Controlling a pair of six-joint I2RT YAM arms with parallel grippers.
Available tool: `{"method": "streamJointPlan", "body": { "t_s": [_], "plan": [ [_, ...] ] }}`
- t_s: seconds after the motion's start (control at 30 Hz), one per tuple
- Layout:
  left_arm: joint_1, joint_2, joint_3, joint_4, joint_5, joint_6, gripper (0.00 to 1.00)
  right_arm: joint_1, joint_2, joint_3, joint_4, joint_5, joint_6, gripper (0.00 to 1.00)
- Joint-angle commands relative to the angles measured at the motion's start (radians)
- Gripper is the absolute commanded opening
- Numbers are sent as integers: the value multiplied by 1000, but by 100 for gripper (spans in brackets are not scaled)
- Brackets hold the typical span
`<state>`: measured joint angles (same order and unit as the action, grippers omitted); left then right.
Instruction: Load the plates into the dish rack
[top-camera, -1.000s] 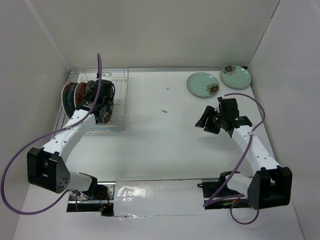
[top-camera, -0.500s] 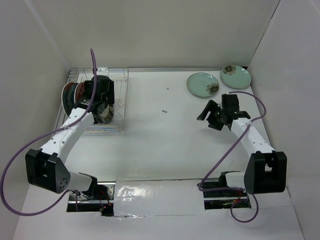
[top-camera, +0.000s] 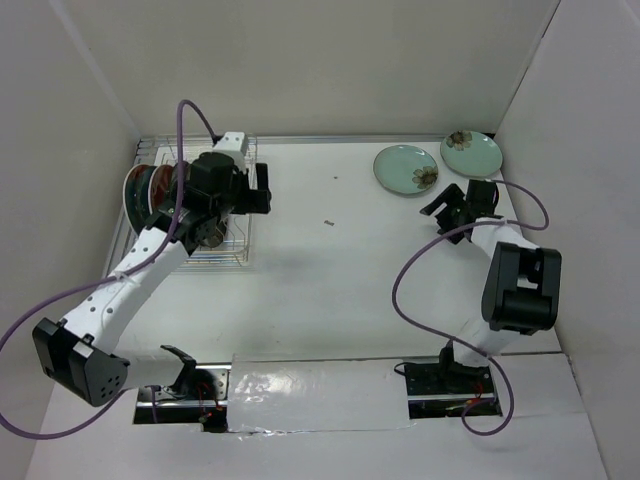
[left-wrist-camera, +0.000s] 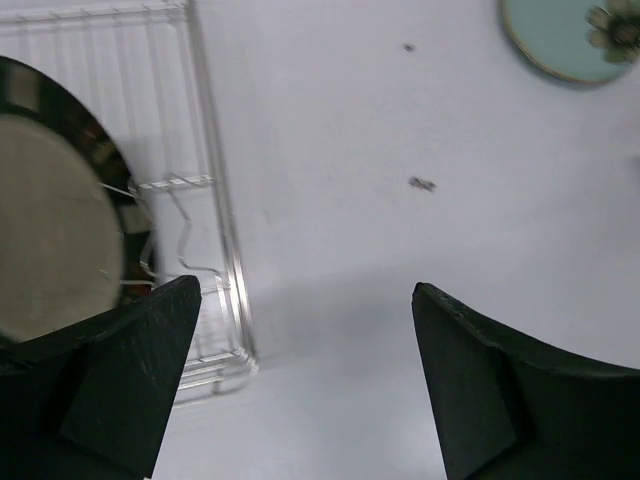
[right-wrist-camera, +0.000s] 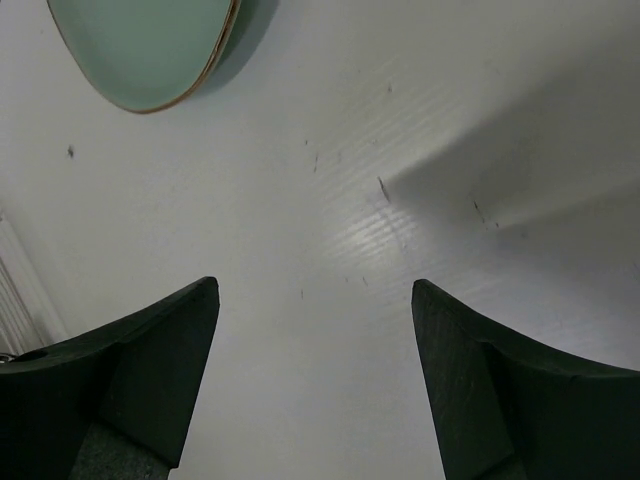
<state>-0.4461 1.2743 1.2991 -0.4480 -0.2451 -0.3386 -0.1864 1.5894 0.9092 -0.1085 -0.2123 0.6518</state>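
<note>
Both mint plates show overhead.

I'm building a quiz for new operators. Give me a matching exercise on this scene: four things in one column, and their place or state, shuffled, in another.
Things
A. dish rack
B. mint plates
C. cream plate
D. right gripper

Place or state
1. standing upright in the rack
2. jaws open, holding nothing
3. far left of the table
4. lying flat at the far right of the table

Pairs: A-3, B-4, C-1, D-2
</note>
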Motion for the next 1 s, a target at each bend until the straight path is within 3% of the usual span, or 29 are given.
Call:
{"method": "streamJointPlan", "body": {
  "t_s": [0.0,0.3,0.5,0.7,0.83,0.87,0.93,0.97],
  "plan": [
    [-57,-52,-69,-15,131,-95,100,-21,61,69,207,-51,29,84],
    [-167,-112,-316,42,213,-224,100,-53,398,224,340,-143,103,81],
    [-201,-135,-374,42,213,-267,100,-53,601,368,375,-153,167,76],
    [-201,-156,-386,32,214,-267,100,-24,734,499,296,-131,168,67],
    [-201,-144,-386,32,224,-277,100,-24,785,560,233,-121,147,47],
    [-201,-144,-386,43,236,-277,100,-24,785,569,222,-121,138,33],
    [-201,-122,-386,52,250,-277,100,-24,785,570,211,-133,121,17],
    [-201,-122,-386,52,262,-277,100,-24,785,554,211,-142,106,4]
  ]
}}
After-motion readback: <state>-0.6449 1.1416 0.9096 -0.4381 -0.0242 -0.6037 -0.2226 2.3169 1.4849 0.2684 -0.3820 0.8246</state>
